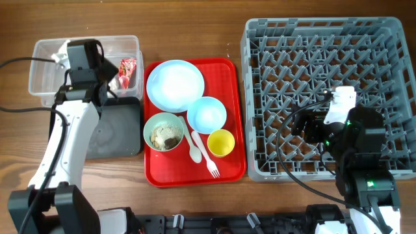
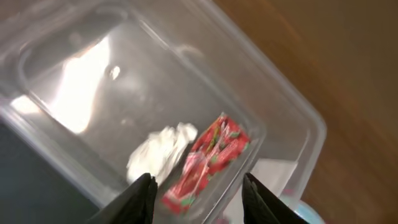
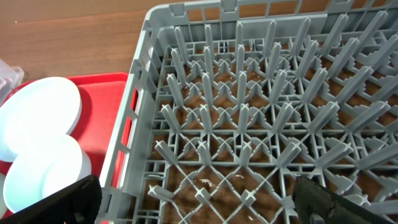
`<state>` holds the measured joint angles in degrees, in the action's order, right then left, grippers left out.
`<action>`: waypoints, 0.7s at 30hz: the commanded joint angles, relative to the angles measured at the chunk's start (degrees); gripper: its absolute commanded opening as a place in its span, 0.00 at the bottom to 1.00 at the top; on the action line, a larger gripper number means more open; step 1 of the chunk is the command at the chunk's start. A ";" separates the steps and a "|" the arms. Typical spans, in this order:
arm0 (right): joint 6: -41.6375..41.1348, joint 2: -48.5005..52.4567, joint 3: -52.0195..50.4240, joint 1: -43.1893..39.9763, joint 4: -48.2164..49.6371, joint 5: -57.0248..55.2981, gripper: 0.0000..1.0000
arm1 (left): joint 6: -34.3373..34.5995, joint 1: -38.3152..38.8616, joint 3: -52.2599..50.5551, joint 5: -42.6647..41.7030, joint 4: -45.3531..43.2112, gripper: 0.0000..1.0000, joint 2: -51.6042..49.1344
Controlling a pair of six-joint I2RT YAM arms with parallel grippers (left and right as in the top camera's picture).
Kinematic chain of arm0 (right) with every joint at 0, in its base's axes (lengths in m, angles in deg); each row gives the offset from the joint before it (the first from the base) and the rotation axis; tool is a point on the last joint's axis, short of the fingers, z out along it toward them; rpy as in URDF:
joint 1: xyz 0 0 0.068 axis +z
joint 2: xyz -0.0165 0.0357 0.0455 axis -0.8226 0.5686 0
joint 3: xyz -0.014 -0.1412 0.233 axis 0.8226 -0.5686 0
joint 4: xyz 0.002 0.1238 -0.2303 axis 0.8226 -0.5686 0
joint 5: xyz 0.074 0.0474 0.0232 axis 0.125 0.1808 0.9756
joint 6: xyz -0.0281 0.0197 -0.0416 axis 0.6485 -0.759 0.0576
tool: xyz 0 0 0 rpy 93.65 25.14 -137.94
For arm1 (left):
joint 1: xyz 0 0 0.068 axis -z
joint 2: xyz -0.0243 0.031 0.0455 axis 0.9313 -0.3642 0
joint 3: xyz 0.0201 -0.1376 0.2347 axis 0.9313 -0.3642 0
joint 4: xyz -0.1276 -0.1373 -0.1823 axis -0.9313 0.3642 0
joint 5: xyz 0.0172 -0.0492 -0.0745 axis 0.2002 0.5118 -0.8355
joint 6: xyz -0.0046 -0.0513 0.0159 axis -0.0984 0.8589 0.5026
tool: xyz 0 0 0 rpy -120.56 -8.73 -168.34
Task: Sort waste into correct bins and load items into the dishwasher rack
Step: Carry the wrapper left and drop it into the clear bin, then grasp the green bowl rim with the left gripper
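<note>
The red wrapper [image 2: 210, 157] and the white tissue [image 2: 160, 154] lie together inside the clear tub [image 2: 124, 68]. My left gripper [image 2: 199, 198] hangs open and empty just above them. In the overhead view it [image 1: 109, 82] is over the tub's [image 1: 45, 84] right end, next to the wrapper [image 1: 128, 68]. The green bowl [image 1: 164, 131] holds rice scraps. The plate [image 1: 174, 84], blue bowl [image 1: 207, 114], yellow cup [image 1: 221, 143], spoon [image 1: 194, 147] and fork [image 1: 209, 161] lie on the red tray. My right gripper [image 3: 199, 211] is open and empty over the grey rack [image 3: 249, 124], at its left part [image 1: 296, 123].
The black tray [image 1: 120, 130] lies in front of the clear tub, partly under my left arm. The red tray [image 1: 234, 97] sits between the bins and the rack [image 1: 383, 97]. The plate [image 3: 40, 109] and blue bowl [image 3: 43, 177] show left of the rack wall.
</note>
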<state>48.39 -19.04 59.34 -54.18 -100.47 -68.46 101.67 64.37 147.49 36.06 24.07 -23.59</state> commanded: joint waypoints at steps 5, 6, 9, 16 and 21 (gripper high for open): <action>1.03 0.00 1.40 -0.28 -0.07 -0.50 1.00 | -0.46 13.88 0.52 -2.93 19.89 0.56 11.63; 1.03 0.00 1.40 -0.28 -0.07 -0.50 1.00 | -0.39 18.43 0.52 -2.95 22.03 0.56 12.04; 1.03 0.00 1.40 -0.28 -0.07 -0.50 1.00 | -0.42 29.03 0.20 -2.93 25.99 0.54 10.36; 1.03 0.00 1.38 -0.28 -0.07 -0.50 1.00 | -0.24 36.26 -2.19 -2.95 30.25 0.48 1.55; 1.03 0.00 1.40 -0.28 -0.07 -0.50 1.00 | -0.28 36.44 -2.19 -2.95 30.18 0.48 -3.67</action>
<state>48.39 -19.04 59.34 -54.18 -100.64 -68.46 101.67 100.48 145.68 32.81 54.82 -24.88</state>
